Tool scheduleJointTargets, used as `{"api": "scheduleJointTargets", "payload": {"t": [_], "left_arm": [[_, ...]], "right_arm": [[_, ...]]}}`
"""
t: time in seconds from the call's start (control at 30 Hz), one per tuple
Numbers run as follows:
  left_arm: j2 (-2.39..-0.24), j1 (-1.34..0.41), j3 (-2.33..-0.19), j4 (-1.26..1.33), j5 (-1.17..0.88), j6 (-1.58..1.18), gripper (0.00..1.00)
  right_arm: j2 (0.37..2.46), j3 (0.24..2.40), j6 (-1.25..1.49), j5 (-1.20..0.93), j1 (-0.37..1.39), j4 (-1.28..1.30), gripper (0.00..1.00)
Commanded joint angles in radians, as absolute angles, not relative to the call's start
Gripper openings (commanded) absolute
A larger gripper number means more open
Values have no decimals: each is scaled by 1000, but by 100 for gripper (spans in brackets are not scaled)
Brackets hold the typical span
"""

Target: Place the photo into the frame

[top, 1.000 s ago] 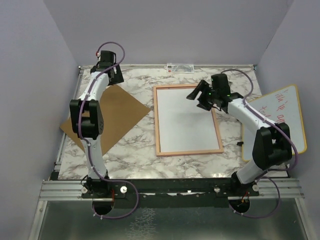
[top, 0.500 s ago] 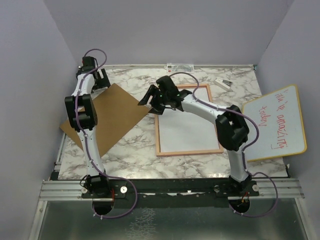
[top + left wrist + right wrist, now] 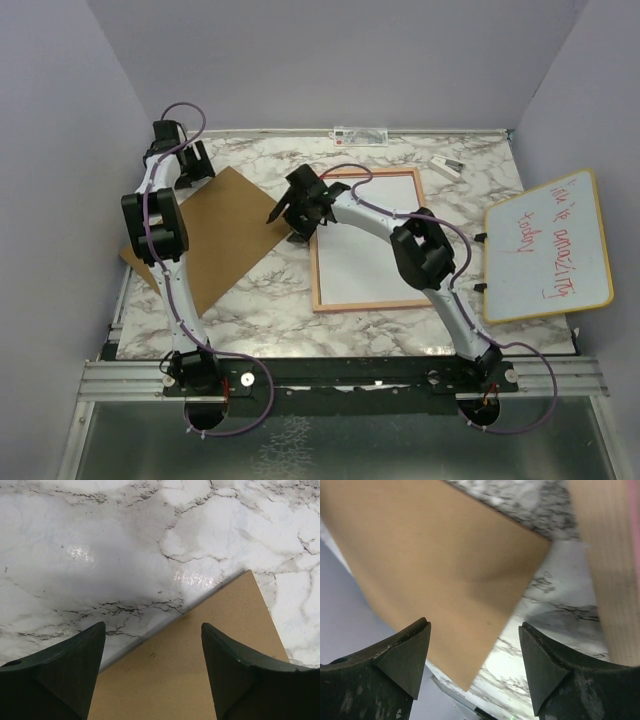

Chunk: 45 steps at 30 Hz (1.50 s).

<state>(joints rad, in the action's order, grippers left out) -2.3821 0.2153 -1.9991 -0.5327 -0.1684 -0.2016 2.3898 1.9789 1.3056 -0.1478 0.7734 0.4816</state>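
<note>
Lying flat in the middle of the marble table point(image 3: 260, 300), the frame point(image 3: 380, 303) shows a light wood rim around a plain white face, its long sides running near to far. I cannot tell whether that white face is a pane or a sheet.

The right arm reaches across to the left, and the right gripper point(image 3: 284, 220) hangs at the frame's far left corner, over the right corner of the brown board point(image 3: 230, 235). In the right wrist view the right gripper point(image 3: 474, 625) has its jaws spread wide with nothing between them. The frame's blurred wood rim point(image 3: 610, 570) runs down the right edge of that view, outside the right-hand finger. The board point(image 3: 445, 555) fills the upper left, its corner pointing toward the rim.

The left gripper point(image 3: 198, 165) is at the far left of the table, by the board's far corner and well apart from the frame. From its wrist camera the left gripper point(image 3: 152, 630) has its jaws apart and empty, and the board point(image 3: 200, 670) lies below the gap with marble beyond.

A whiteboard point(image 3: 548, 245) with red writing lies at the right edge of the table.
</note>
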Motion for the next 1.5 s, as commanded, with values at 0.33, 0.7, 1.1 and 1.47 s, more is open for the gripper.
{"api": "scheduleJointTargets", "payload": {"t": [0.33, 0.7, 1.1, 1.47], "left_arm": [[-2407, 252, -1872, -618, -439, -338, 65], [-2418, 261, -1833, -646, -575, -281, 57], [-2388, 262, -1825, -650, -588, -292, 54], [-2300, 229, -1705, -610, -641, -321, 53]], "right_arm": [[2526, 2089, 1325, -32, 788, 588, 75], [2398, 1858, 1246, -217, 770, 69, 76], [2225, 1741, 1216, -191, 770, -183, 76], [2065, 1540, 1243, -72, 761, -224, 76]]}}
